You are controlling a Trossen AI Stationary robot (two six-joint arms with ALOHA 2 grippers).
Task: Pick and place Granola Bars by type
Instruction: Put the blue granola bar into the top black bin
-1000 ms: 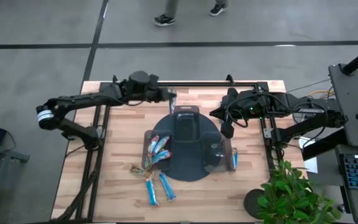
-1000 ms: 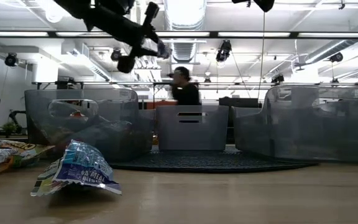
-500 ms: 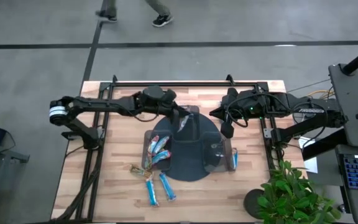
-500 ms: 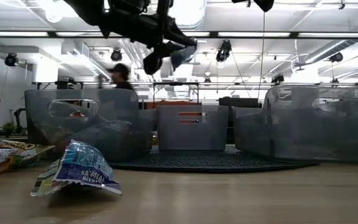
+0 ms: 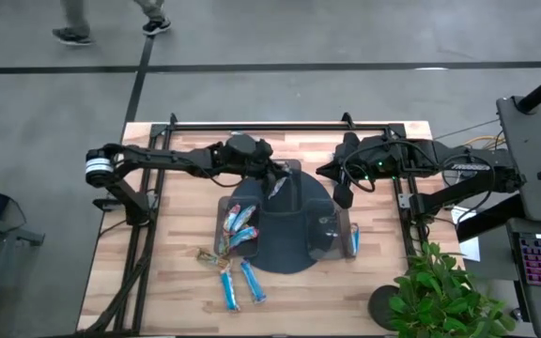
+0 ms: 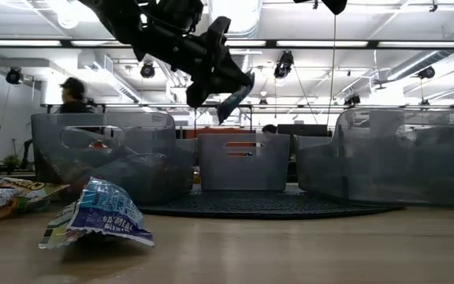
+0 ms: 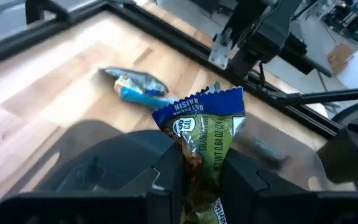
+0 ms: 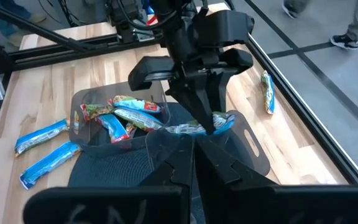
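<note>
Compared to a second earlier, the left arm had swung in from the far edge of the tabletop and now hung over the middle bin, and the person walking behind had drifted further left.

The left hand was clamped on one granola bar, a greenish wrapper with a blue end and an oatmeal raisin label, dangling just above the far clear bin of the dark round tray. Couldn't tell if that bin had anything in it.

The left-side bin held a small pile of bars, mostly light blue with some red and green in there; too jumbled to count. The right-side bin had nothing I could make out.

Loose on the tabletop: two light blue bars near the front edge, a darker crumpled wrapper next to them, and one more blue bar just right of the tray.

The right hand was parked clenched shut over the tray's right side, gripping nothing.
</note>
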